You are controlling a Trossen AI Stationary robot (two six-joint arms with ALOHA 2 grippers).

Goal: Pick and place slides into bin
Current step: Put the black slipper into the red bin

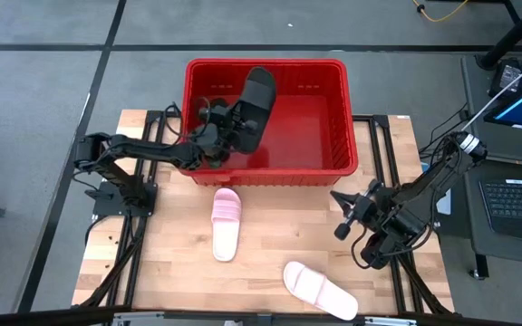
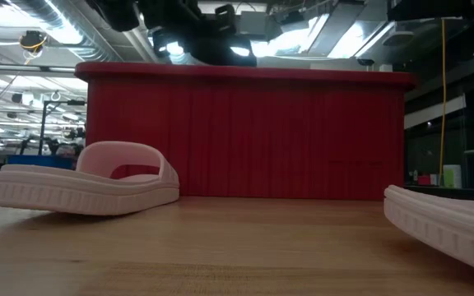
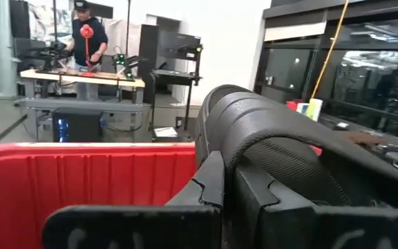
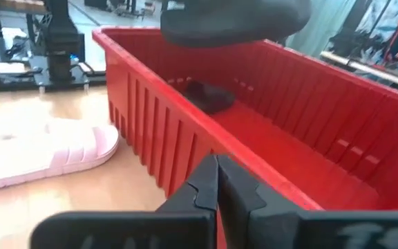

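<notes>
Over the red bin my left gripper pinches a black slide (two pink ones on the table, right gripper pressed shut beside the bin); released tilted, I judge it could catch the rim.

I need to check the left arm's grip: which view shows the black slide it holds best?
The high view: the black slide hangs whole over the red bin in the left gripper. Left wrist shows its strap close, right wrist its underside, low view nothing clear.
</notes>
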